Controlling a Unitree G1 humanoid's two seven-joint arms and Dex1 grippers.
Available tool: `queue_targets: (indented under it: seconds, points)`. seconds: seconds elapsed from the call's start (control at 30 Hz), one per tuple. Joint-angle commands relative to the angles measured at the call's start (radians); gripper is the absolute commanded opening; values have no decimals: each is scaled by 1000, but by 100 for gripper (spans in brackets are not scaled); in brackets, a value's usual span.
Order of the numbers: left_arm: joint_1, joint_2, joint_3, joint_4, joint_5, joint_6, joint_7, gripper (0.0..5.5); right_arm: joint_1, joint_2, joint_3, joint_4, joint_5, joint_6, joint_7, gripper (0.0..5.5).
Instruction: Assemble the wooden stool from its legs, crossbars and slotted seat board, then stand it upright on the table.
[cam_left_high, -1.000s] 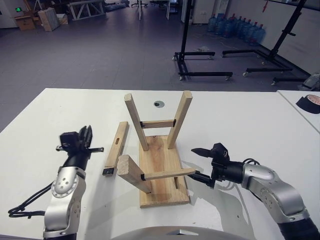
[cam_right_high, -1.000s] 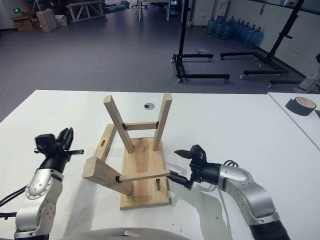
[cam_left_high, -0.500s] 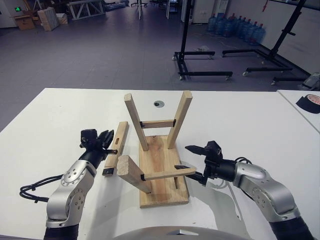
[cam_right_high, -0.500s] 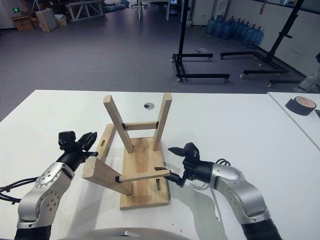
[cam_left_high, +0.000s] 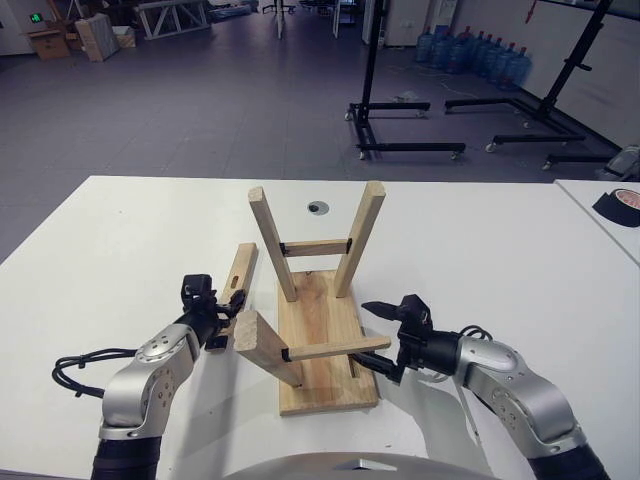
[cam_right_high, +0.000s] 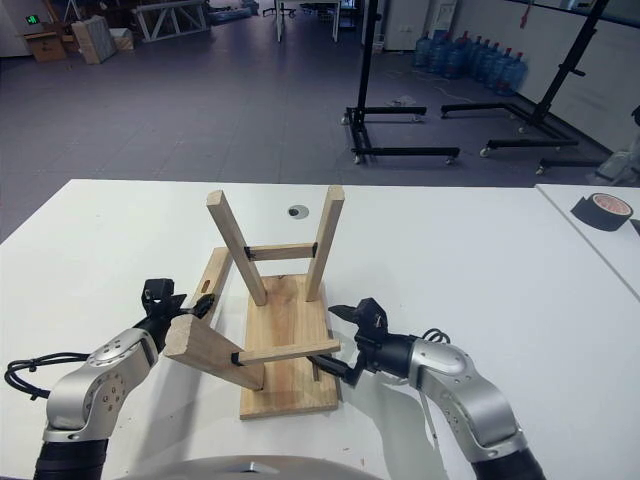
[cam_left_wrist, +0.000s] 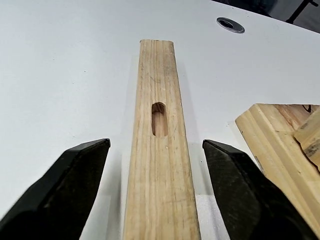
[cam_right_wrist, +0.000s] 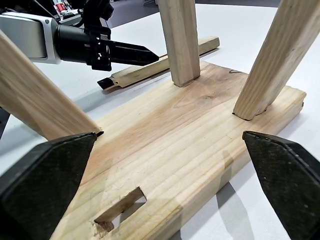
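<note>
The slotted seat board (cam_left_high: 322, 318) lies flat on the white table. Two legs (cam_left_high: 272, 243) (cam_left_high: 360, 238) stand in its far end, joined by a crossbar (cam_left_high: 315, 248). At the near end a third leg (cam_left_high: 262, 345) leans to the left, and a second crossbar (cam_left_high: 338, 349) runs from it to the right. A loose slotted leg (cam_left_wrist: 160, 150) lies left of the board. My left gripper (cam_left_wrist: 156, 144) is open astride its near part. My right gripper (cam_left_high: 372, 336) is open by the board's right edge, at the second crossbar's free end. An empty slot (cam_right_wrist: 120, 205) shows in the board.
A black cable (cam_left_high: 75, 365) trails on the table by my left arm. A round grommet (cam_left_high: 318, 208) sits in the table beyond the stool. A black tape roll (cam_left_high: 617, 205) lies at the far right. Black metal racks (cam_left_high: 410, 110) stand on the floor beyond.
My left gripper has moved right to the loose leg and now straddles it. My right gripper has moved left, closer to the board and the near crossbar's end. The stool parts stayed put.
</note>
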Motion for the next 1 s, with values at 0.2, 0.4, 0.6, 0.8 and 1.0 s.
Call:
queue_targets:
  seconds: [0.2,0.4,0.6,0.8,1.0]
  points:
    - [27,3,-25,37,42,38,-19,423,-16,-8,-8,-10,1,24,-8,540]
    - [43,28,-49,68,92,24,-23,330,-22,-5,-14,-13,4,31,-11,540]
    - [60,60,-81,90,158,-3,-38,229,-20,-2,-18,-25,9,34,-18,540]
    - [41,21,-37,81,173,-103,-24,207,-22,-1,-21,-26,17,31,-24,540]
    - [-21,-6,86,35,156,-373,-32,206,-36,2,-68,-27,57,38,-17,540]
